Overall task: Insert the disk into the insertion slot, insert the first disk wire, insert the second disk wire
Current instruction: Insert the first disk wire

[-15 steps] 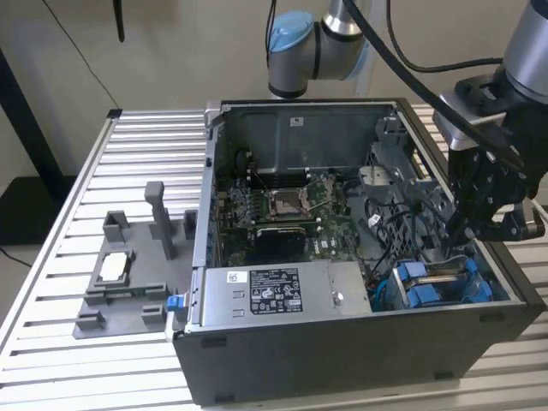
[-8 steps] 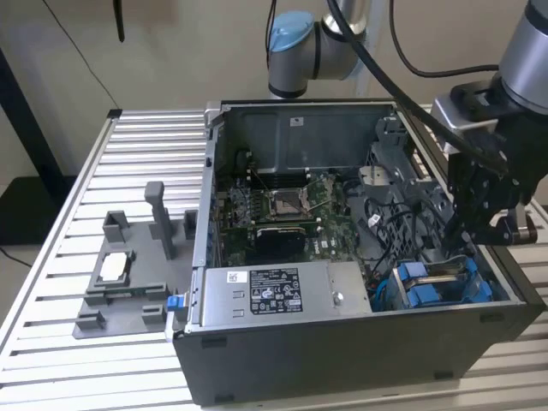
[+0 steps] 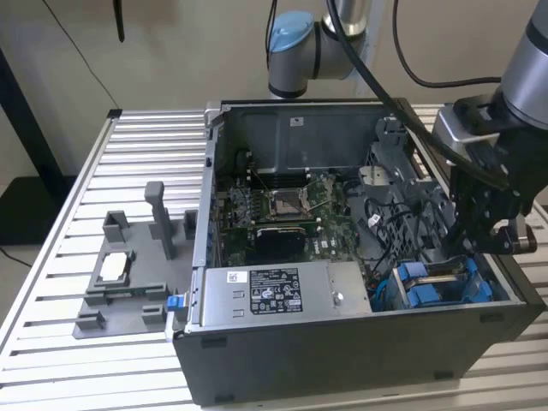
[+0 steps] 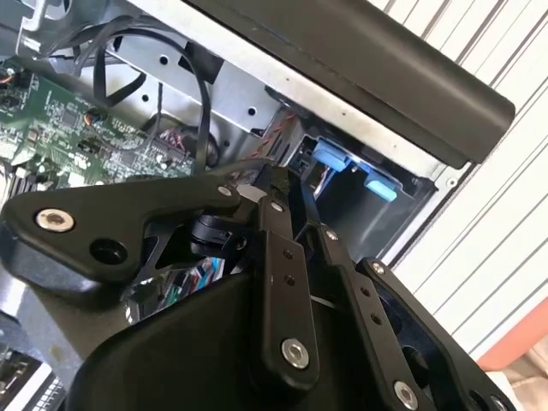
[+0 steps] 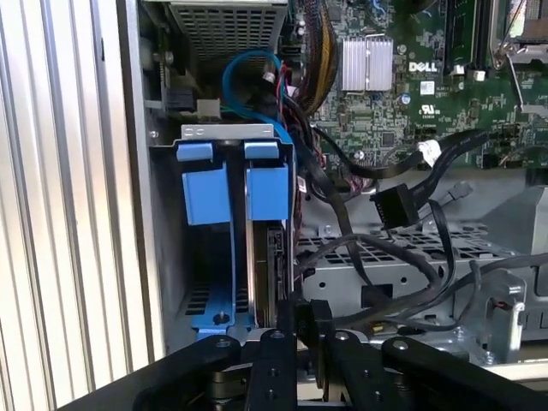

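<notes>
At the exterior view's left, a grey plastic holder lies on the ribbed metal table. A small silver square sits on the holder. Next comes the open computer case. Inside it is a green board. In front of the board sits a grey power box with a white label.

Further right, in the corner of the case, is the metal cage with blue parts. The claw hangs right over the cage and points down into it. It is on the end of the arm.

In the first wrist view, the slot is one bay of that cage. The disk is in the slot, standing on its edge, with its blue frame around it. A second blue frame sits in the bay just beside it. The claw is at the near end of the disk. Its fingers are narrow, almost together, and hold nothing that I can see. I cannot tell if they touch the disk. In the second wrist view the claw is narrow too, close to the blue parts.

A black plug on black wires lies loose beside the cage, apart from the disk. A blue wire loops past the cage.
</notes>
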